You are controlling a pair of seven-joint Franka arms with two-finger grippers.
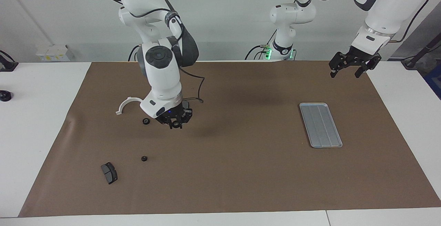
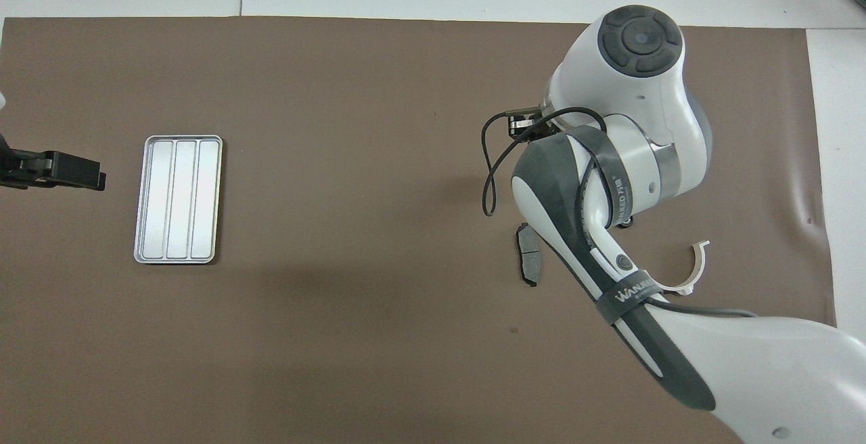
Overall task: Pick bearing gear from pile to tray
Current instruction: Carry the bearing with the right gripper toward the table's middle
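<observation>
Dial read on the facing view, 12 toward the robots.

- Brown paper mat (image 1: 241,177): covers most of the table.
- Right arm: its right gripper (image 1: 175,122) hangs over the mat at about 10 o'clock from centre. The fingers are nearly closed, and they look pinched on a small black round bearing gear (image 1: 176,125) at the very tips.
- Left arm: waits. The left gripper (image 1: 351,68) is over the mat's 1 o'clock corner, fingers spread wide and empty.
- Silver-grey ridged metal tray (image 1: 320,125): at 3 o'clock and empty, well apart from the held gear.
- Pile at 9 o'clock: a white half-ring bracket (image 1: 125,103), a dark grey brake pad (image 1: 109,173) and two loose black gears (image 1: 146,121) (image 1: 144,158). A second pad (image 2: 529,262) sits under the right wrist.

Risks for you to watch:
- The pinch is a tip-only hold on a round part. A fast sweep toward 3 o'clock could shake it loose mid-mat.
- If you release high, the gear may bounce off the ridges or roll over the rim.
</observation>
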